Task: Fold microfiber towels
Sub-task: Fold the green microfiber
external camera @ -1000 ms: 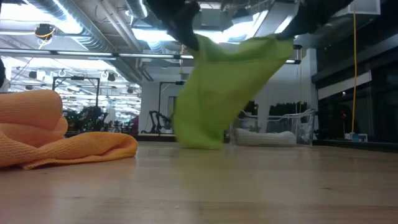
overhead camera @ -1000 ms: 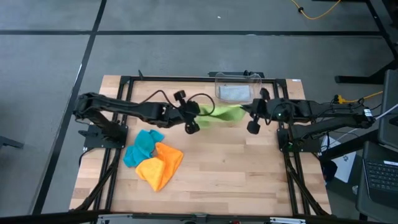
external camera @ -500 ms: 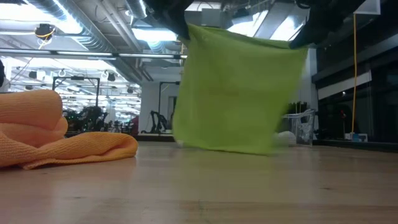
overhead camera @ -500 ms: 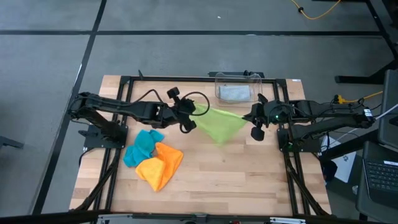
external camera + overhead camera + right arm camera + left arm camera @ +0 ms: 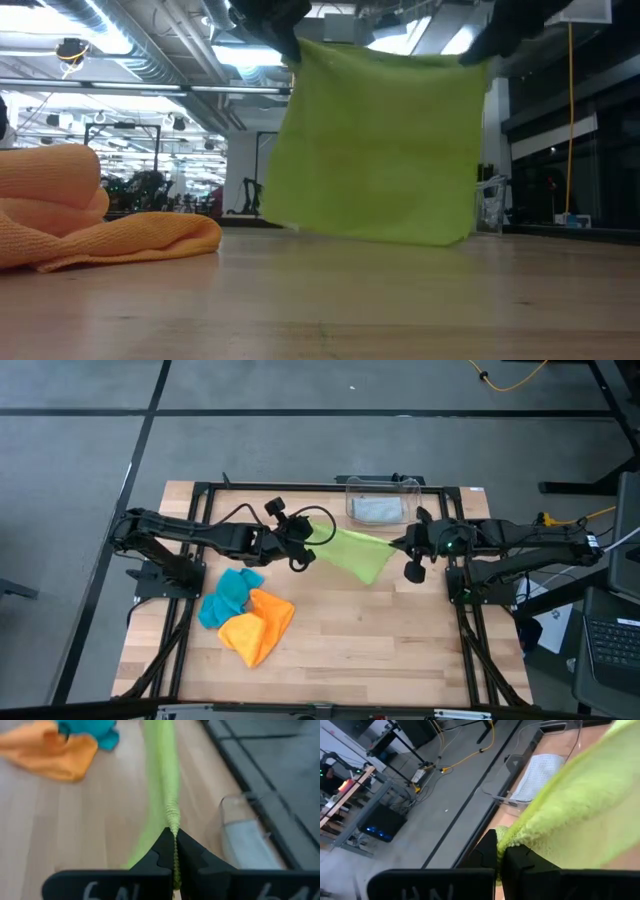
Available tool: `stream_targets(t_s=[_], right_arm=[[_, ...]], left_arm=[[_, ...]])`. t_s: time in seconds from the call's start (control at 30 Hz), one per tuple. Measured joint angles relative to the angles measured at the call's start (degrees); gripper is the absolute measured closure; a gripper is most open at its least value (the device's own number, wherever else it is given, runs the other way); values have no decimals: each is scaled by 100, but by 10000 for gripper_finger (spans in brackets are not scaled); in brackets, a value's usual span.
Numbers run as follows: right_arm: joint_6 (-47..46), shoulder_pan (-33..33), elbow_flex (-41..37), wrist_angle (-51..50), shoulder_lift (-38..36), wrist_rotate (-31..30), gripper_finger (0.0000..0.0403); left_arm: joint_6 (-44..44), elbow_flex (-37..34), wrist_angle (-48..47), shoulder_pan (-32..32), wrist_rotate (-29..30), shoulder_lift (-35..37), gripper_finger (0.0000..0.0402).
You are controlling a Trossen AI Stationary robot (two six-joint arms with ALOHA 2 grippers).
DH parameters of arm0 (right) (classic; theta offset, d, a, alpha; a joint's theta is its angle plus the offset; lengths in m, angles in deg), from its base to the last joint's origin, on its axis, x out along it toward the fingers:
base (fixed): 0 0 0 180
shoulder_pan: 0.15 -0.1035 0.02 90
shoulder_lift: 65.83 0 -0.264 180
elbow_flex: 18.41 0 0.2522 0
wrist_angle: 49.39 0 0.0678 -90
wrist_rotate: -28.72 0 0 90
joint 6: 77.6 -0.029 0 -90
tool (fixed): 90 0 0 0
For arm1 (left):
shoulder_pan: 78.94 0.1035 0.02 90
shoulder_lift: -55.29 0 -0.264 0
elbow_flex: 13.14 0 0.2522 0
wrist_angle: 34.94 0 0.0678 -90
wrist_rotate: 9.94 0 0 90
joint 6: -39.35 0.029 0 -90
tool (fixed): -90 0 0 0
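No brand, label or fully legible writing showed anywhere; pale marks on each wrist housing were blurred and only partly legible.

The lime green towel (image 5: 352, 551) hung stretched in the air over the table (image 5: 380, 650), just toward six o'clock of the clear plastic bin (image 5: 381, 501). The left gripper (image 5: 308, 543) was clamped tight on the corner at the towel's nine o'clock end, and the right gripper (image 5: 408, 548) pinched the corner at the three o'clock end. In the low view the towel's lower edge hung just above the tabletop and hid most of the bin.

The light grey towel (image 5: 376, 510) lay inside the bin, in full view from above. The teal blue towel (image 5: 229, 595) and the orange towel (image 5: 258, 625) lay crumpled and touching at about seven o'clock on the table, with the orange lapping over the teal.
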Motion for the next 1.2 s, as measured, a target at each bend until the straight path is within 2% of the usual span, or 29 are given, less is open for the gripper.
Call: stream_targets(t_s=[0.23, 0.37, 0.7, 0.9, 1.0, 1.1, 1.2], right_arm=[[248, 0, 697, -40, -4, -190, 399], [373, 0, 999, -337, 4, -193, 399], [461, 0, 1046, -1136, 157, -205, 399], [964, 1, 1046, -1060, 292, -995, 399], [1075, 0, 1046, -1059, 396, -1116, 399], [1021, 0, 1046, -1070, 547, -1102, 399], [844, 0, 1046, -1162, 733, -772, 399]], left_arm=[[45, 0, 21, 0, 39, -2, 401], [219, 0, 144, 0, 457, -2, 401], [188, 0, 164, -37, 466, -2, 401], [341, 0, 372, -28, 468, -2, 401], [343, 0, 371, -20, 467, -2, 401], [342, 0, 353, -20, 313, -2, 401], [237, 0, 325, -38, -186, -2, 401]])
